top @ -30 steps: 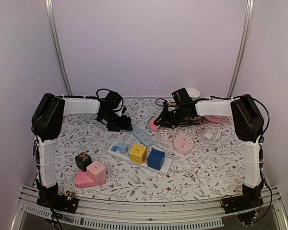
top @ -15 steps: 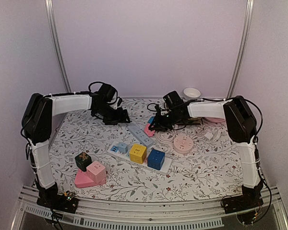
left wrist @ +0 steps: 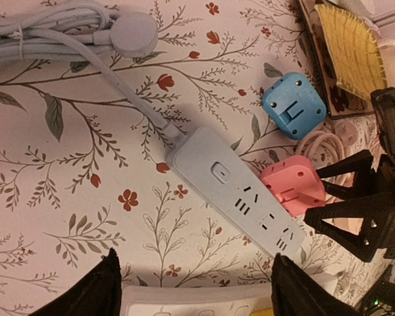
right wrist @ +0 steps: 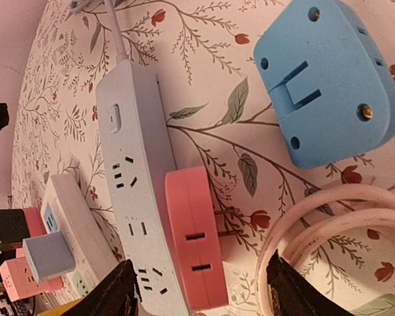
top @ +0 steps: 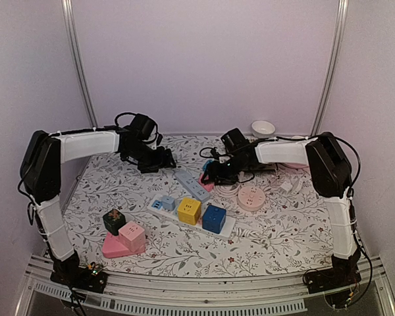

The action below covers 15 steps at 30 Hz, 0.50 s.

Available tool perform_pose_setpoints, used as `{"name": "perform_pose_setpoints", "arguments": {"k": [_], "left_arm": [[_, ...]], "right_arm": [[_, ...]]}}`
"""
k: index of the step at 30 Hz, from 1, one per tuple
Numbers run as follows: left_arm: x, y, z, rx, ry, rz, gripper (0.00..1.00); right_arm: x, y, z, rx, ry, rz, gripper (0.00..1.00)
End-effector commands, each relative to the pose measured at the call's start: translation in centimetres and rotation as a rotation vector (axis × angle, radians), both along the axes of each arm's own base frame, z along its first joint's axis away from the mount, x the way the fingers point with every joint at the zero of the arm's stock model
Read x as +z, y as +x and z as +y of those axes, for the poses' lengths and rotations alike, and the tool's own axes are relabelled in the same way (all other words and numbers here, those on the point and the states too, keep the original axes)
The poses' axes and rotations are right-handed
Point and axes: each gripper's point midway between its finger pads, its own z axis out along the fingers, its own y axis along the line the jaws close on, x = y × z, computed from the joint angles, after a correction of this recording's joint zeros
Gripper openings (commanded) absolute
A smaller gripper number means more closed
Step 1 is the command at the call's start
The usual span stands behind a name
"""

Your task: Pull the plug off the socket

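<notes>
Lying prongs-bare at three o'clock of power strip [right wrist: 135,164]: pink plug [right wrist: 194,237], seemingly free. Hence right pincer [right wrist: 203,288] spread apart above it; left pincer [left wrist: 194,289] also apart.

Top view: high behind the arm bases, facing forward and down; far off, taking in the whole counter [top: 296,220].
Left wrist view: near, looking straight down; left fingers [left wrist: 85,296] at the lower edge.
Right wrist view: nearer still, slanted; right fingers [right wrist: 296,289] at the bottom edge.
Shared: grey power strip [left wrist: 243,197] and pink plug [left wrist: 291,187] in all three; blue plug [left wrist: 293,105] in both wrist views.
</notes>
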Motion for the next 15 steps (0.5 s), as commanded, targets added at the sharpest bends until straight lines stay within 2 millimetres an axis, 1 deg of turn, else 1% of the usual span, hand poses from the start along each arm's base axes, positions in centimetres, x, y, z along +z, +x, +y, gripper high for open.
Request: {"name": "perform_pose_setpoints", "arguments": {"k": [1,3,6,11,15], "left_arm": [[1.5,-1.0,-0.8,0.044,-0.004,-0.035,0.78],[1.4,-1.8,-1.0,0.062,-0.001,-0.032,0.78],[1.4,-3.1,-1.5,0.080,0.005,-0.030,0.78],[1.9,-6.0,-2.4,0.092,0.005,-0.023,0.78],[2.0,-8.2,-2.9,0.065,0.008,-0.024,0.79]], "right_arm": [[4.5,0.0,-1.8,0.016,-0.059,-0.150,0.72],[5.9,-0.4,-2.6,0.025,-0.067,-0.189,0.77],[7.0,-1.5,-3.7,0.055,-0.082,-0.230,0.85],[7.7,-4.2,-5.4,0.113,-0.091,-0.259,0.89],[8.7,-7.0,-6.1,0.149,-0.097,-0.298,0.90]]}}
